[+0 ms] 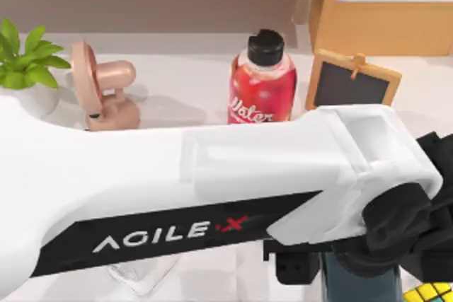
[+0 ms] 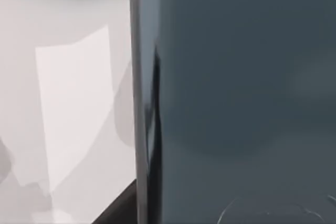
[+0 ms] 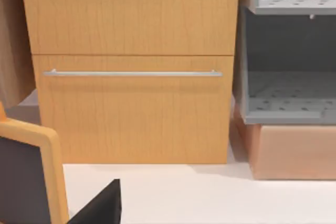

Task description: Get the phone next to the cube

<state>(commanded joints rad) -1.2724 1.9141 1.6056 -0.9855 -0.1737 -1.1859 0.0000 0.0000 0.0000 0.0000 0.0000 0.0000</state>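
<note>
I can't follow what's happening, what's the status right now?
Left arm stretched across the table to the phone, dark slab close at its wrist. Cube just right of it. Right arm parked, facing the cabinet.

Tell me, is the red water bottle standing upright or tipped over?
Upright. In the top view the water bottle stands on the table with its black cap on top.

Wooden cabinet (image 3: 134, 66) fills most of the frame, straight ahead; a thin metal handle (image 3: 132, 73) runs across its lower drawer front. Beside it, grey perforated shelves (image 3: 289, 93) sit on a tan base (image 3: 294, 153). White counter (image 3: 210, 195) in front. Near corner: small chalkboard (image 3: 26, 182) with a wood frame, and a black wedge (image 3: 102, 208) just beside it.
</note>
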